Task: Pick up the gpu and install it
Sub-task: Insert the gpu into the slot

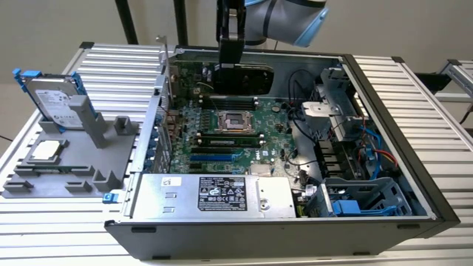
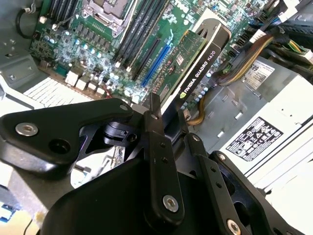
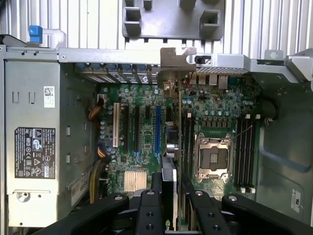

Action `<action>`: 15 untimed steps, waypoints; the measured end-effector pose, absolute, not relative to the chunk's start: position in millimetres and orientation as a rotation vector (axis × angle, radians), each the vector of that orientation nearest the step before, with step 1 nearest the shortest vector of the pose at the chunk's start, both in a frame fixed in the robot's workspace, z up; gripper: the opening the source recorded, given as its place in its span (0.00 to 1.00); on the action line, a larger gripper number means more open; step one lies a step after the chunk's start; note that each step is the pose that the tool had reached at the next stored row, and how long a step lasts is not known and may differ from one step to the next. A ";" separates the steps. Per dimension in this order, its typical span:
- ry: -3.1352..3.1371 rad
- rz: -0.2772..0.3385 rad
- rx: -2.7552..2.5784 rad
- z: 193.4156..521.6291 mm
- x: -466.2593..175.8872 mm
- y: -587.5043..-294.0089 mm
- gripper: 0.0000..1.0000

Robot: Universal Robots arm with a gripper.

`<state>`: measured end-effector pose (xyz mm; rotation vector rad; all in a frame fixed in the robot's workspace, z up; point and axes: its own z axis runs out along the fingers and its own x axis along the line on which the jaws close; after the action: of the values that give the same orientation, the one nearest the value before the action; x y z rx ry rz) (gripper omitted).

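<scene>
**Card pinched in claw over the open case**

Nearest in the exterior view is the power supply [image 1: 229, 194], along the front wall of the computer case [image 1: 384, 166]. The case lies open on the slatted counter [image 1: 44, 238]. Behind the supply is the motherboard [image 1: 188, 122] with its CPU socket [image 1: 236, 119]. Farther back, the claw [image 1: 230, 65] is pressed onto the gpu [image 1: 257, 78], which stands on edge. In the first wrist view the card runs between the blue slot [image 3: 157, 129] and the memory slots [image 3: 188, 142]. Whether it is seated, I cannot tell. At the exterior view's left, a hard drive [image 1: 53, 102] stands in a gray holder [image 1: 81, 166].
</scene>
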<state>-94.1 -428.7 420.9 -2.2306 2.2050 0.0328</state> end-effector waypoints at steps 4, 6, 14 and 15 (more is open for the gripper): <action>2.205 0.033 -2.231 420.2 -94.0 -428.6 0.00; 2.205 0.033 -2.231 419.9 -94.0 -428.7 0.00; 2.205 0.033 -2.231 418.6 -94.0 -428.6 0.00; 2.205 0.033 -2.231 417.8 -94.0 -428.7 0.00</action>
<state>-94.0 -428.7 417.8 -2.2308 2.2051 0.0327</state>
